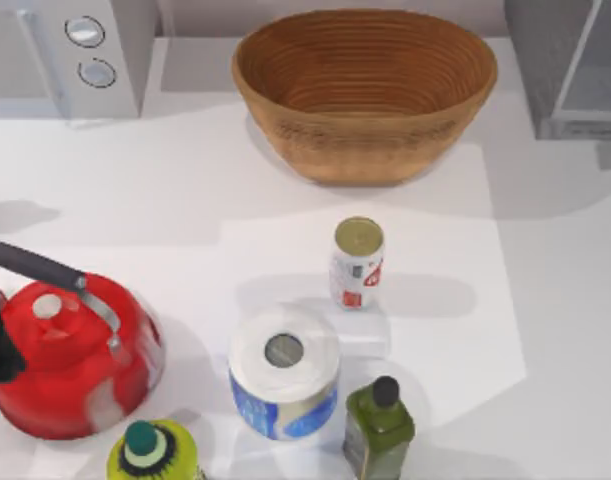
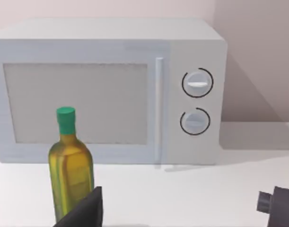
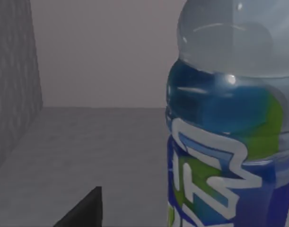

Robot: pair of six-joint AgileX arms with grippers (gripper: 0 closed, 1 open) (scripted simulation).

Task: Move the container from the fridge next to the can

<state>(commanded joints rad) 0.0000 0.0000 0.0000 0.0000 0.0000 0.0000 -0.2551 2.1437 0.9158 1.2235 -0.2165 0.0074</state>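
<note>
**Bottle still in the fridge, right gripper reaching in**

The bottle (image 3: 229, 142) stands upright inside the fridge (image 1: 565, 70), which sits at the table's (image 1: 545, 330) far right corner. The right wrist view looks into the grey interior: the bottle looms very close, its clear shoulder and blue-green label taking up much of that picture. One dark finger (image 3: 85, 210) of the right gripper shows low beside it, apart from the label. The other finger is out of sight, so I cannot tell whether the jaws stand wide or have closed on the bottle.

As I judge it, the task is at its start: the reach into the fridge is under way, but the grasp, the lift out and the carry all remain.

The can (image 1: 357, 262) stands upright near the table's middle. Bare table lies on its right, toward the right edge, and that looks the easiest spot to set the bottle. On its near side stand a paper roll (image 1: 284, 372) and a dark-green bottle (image 1: 379, 428), crowding that approach. A basket (image 1: 365, 90) sits at the far edge, between the fridge and a microwave (image 1: 70, 55) in the far left corner.

The left arm is parked at the left edge, above a red kettle (image 1: 73, 355); its fingers are open.
</note>
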